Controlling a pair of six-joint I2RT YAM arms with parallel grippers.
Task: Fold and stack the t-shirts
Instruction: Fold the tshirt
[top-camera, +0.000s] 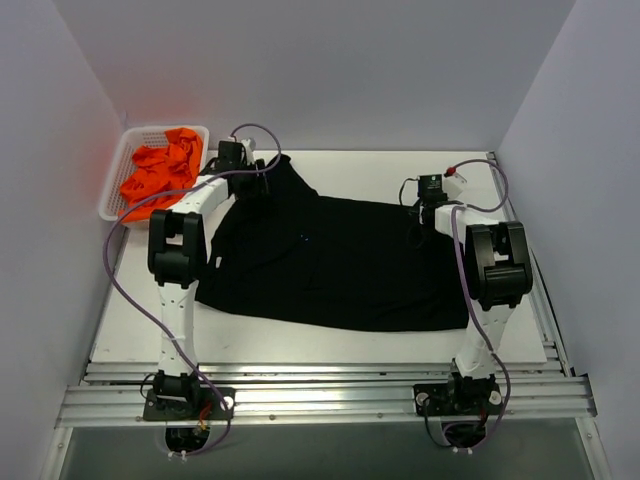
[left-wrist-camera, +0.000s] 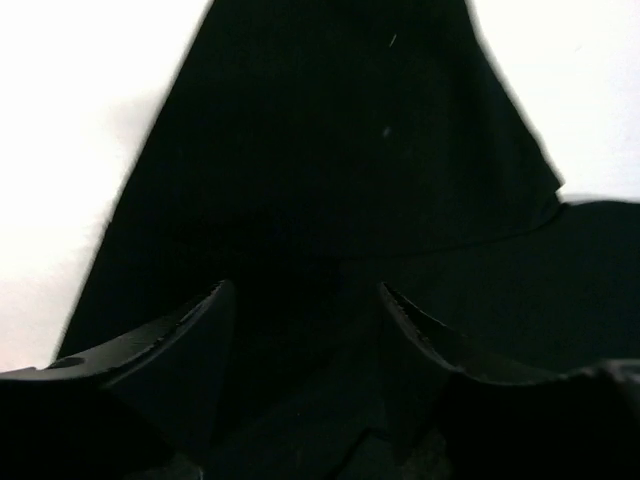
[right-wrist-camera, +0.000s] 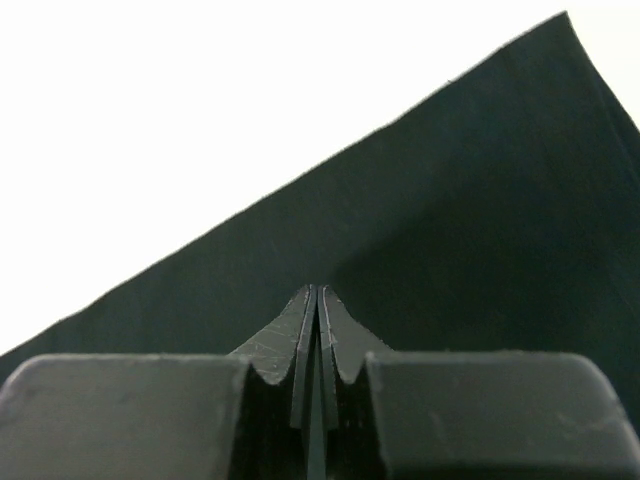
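Observation:
The black t-shirt (top-camera: 330, 265) lies spread out across the middle of the table. My left gripper (top-camera: 260, 172) is open over its far left part, a sleeve. In the left wrist view the open jaws (left-wrist-camera: 305, 300) hover just above black cloth (left-wrist-camera: 340, 150), with nothing between them. My right gripper (top-camera: 428, 212) is at the shirt's far right edge. In the right wrist view its jaws (right-wrist-camera: 317, 292) are shut over the black cloth (right-wrist-camera: 450, 200), with nothing between them. The orange t-shirts (top-camera: 160, 172) lie crumpled in the basket.
The white mesh basket (top-camera: 168, 129) stands at the table's far left corner. White walls close in on three sides. A metal rail (top-camera: 320, 390) runs along the near edge by the arm bases. Bare table (top-camera: 370, 170) shows behind the shirt.

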